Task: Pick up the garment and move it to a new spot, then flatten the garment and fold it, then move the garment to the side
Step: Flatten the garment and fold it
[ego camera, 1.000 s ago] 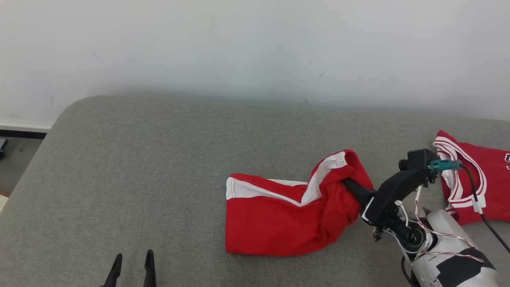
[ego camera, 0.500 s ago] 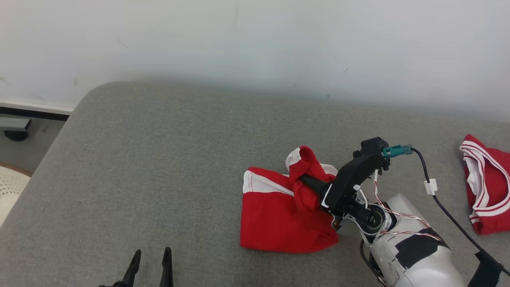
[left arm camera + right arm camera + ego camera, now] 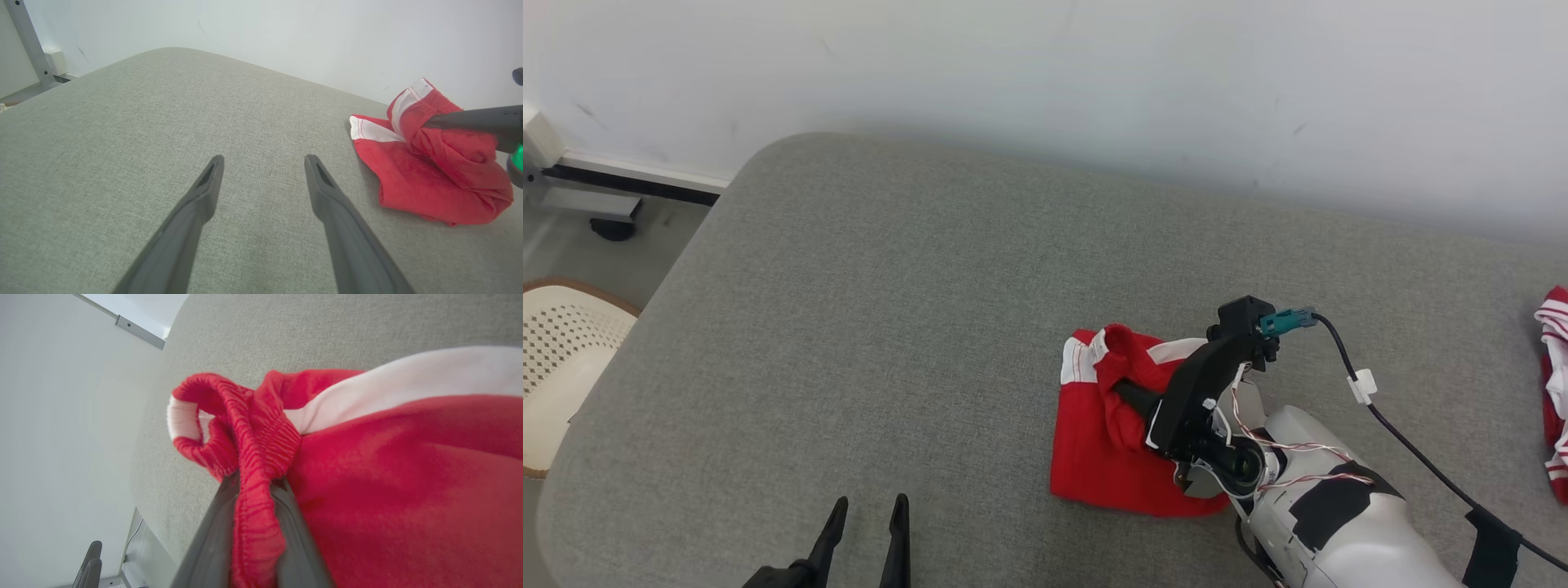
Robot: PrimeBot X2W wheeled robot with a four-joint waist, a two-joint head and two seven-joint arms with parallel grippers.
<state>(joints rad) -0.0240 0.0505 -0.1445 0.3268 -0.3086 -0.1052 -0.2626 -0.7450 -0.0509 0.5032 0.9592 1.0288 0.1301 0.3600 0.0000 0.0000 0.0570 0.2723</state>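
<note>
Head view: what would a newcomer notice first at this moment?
The red garment with white stripes, bunched on the grey cushion right of centre, stands out first. The right claw is shut on its ribbed band, holding a fold up. The left claw hangs open over bare cushion at lower left, and a striped red cloth peeks in at the right edge.

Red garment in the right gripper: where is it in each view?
Head view: garment lower centre-right, on the grey cushion.
Left wrist view: garment at the right edge, mid-height.
Right wrist view: garment across centre and right, waistband between the fingers.
Shared landmark: right gripper shut on its waistband.
</note>
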